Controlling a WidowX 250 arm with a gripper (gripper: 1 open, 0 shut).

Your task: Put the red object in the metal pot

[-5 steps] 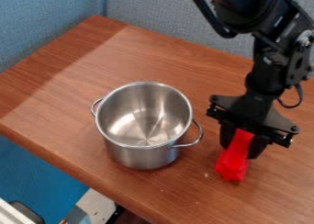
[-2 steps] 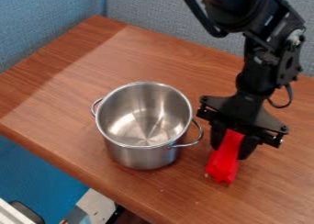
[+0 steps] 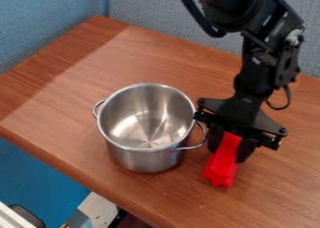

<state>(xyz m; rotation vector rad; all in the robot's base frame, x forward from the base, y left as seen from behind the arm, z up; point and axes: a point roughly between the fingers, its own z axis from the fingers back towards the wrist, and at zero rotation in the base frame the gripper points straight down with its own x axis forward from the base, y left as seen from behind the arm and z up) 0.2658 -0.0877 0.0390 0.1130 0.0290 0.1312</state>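
The red object is a narrow bright-red bar standing almost upright near the table's front right edge. My gripper points straight down and is shut on the bar's upper end, so the top of the bar is hidden between the black fingers. The metal pot stands just to the left of the gripper, shiny, round, with two small loop handles and nothing inside it. The pot's right handle lies close to the gripper's left finger.
The brown wooden table stretches left and back of the pot. Its front edge runs diagonally just below the pot and the bar. A blue wall stands behind, and the black arm rises at the upper right.
The gripper with the red bar has shifted slightly left, nearer the pot. The grip stays shut and the pot has not moved.
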